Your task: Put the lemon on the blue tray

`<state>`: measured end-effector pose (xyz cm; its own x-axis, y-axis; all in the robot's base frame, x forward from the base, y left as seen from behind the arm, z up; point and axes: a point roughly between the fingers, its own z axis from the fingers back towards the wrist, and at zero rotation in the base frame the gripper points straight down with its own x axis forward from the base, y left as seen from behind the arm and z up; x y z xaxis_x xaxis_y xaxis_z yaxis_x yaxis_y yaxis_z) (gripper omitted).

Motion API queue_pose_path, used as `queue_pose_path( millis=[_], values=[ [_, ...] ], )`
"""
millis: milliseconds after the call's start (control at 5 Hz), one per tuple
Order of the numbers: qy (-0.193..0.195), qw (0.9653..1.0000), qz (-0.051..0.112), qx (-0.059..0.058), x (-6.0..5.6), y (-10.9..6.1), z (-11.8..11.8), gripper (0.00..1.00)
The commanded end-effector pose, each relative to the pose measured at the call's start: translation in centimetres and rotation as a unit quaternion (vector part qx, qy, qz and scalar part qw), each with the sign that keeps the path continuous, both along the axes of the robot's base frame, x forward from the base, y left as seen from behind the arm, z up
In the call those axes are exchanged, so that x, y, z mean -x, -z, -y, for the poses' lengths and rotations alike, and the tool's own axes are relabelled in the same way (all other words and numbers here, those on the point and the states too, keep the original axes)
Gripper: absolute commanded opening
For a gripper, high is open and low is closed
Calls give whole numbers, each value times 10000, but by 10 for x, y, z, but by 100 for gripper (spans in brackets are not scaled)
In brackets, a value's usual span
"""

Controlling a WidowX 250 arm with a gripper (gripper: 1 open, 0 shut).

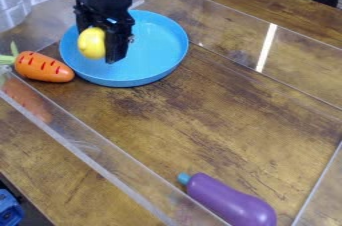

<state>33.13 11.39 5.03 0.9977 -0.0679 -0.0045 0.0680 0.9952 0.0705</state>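
The bright-yellow lemon [91, 42] sits between the black fingers of my gripper [100, 44], which is shut on it. Both hover over the left part of the round blue tray [154, 55] at the upper left of the wooden table. Whether the lemon touches the tray's floor I cannot tell. The arm rises out of the frame's top edge.
An orange carrot [43, 67] with a green top lies just left of the tray. A purple eggplant [230, 199] rests at the bottom right. A clear plastic wall [80, 140] runs diagonally along the table's front-left side.
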Motion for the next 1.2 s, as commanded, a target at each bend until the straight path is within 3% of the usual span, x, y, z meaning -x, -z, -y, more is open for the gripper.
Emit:
queue_pose_path(
  millis=[0,200,600,800,1000],
  values=[
    [-101,9993,348,-82,-9,-10,-15,0],
    [-116,9991,399,-62,-14,-3,-16,0],
    [146,9988,465,-5,-18,-14,-10,0],
    [54,9987,515,16,-19,-7,-18,0],
    [204,9982,556,94,-26,-5,-26,100]
  ],
)
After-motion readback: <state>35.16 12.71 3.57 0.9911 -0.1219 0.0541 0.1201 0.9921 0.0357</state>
